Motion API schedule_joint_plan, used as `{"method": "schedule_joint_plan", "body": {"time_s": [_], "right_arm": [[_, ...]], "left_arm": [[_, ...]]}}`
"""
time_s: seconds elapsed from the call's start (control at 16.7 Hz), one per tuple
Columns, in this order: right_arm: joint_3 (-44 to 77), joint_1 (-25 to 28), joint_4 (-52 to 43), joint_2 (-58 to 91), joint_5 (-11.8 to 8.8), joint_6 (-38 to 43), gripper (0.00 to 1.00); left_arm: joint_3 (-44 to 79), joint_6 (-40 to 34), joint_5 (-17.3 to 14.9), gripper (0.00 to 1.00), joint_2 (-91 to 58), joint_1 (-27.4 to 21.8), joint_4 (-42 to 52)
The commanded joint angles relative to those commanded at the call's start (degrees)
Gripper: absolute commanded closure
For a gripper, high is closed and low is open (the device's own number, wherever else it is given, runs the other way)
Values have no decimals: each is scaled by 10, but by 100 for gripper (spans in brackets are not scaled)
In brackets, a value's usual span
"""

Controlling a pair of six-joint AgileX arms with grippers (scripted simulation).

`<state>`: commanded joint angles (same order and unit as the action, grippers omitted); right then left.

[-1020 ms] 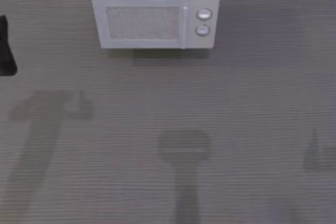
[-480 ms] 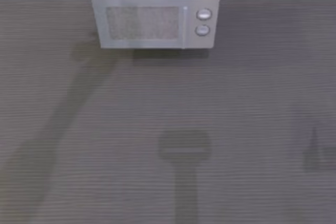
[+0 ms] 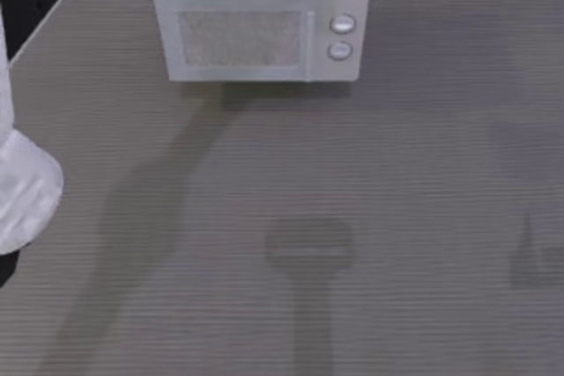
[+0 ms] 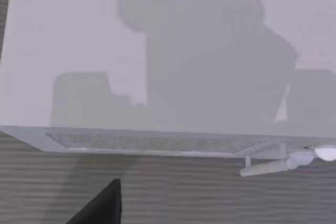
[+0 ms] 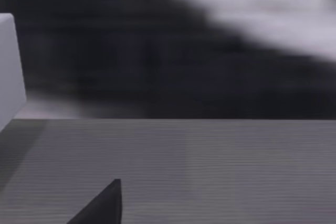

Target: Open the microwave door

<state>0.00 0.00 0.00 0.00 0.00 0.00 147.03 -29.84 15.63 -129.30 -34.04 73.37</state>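
The white microwave (image 3: 261,17) stands at the table's far edge, centre-left. Its door (image 3: 238,39), with a speckled mesh window, lies flush and closed; the thin handle (image 3: 310,41) runs beside two grey knobs (image 3: 341,37). My left arm (image 3: 18,191) rises at the left edge. Its wrist view looks down on the microwave's top (image 4: 157,51), the door's front edge (image 4: 152,143) and the handle (image 4: 265,167). My left gripper (image 4: 210,211) hovers open above and in front of the door, showing one dark fingertip (image 4: 105,208). My right gripper (image 5: 152,208) is open and empty over the table.
The grey ribbed table (image 3: 352,182) spreads in front of the microwave, crossed by arm shadows. A white corner of the microwave (image 5: 8,66) shows in the right wrist view. Dark background lies beyond the table's far edge.
My left arm has swung up into the top view's left edge, and its shadow has moved from the left table onto the microwave's top. The door has not moved.
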Motion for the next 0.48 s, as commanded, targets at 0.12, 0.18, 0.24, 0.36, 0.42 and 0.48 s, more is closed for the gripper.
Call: {"method": "schedule_joint_plan", "body": {"time_s": [0.12,0.18,0.24,0.36,0.42,0.48], "right_arm": [[0,0,0,0,0,0,0],[0,0,0,0,0,0,0],[0,0,0,0,0,0,0],[0,0,0,0,0,0,0],[0,0,0,0,0,0,0],[0,0,0,0,0,0,0]], "left_arm": [[76,-18,10,0,-73,-16,39],[108,-25,14,0,-103,-23,55],[136,-32,17,0,-130,-29,70],[173,-41,22,0,-168,-37,90],[184,-43,23,0,-179,-40,96],[191,-45,24,0,-185,-41,99]]}}
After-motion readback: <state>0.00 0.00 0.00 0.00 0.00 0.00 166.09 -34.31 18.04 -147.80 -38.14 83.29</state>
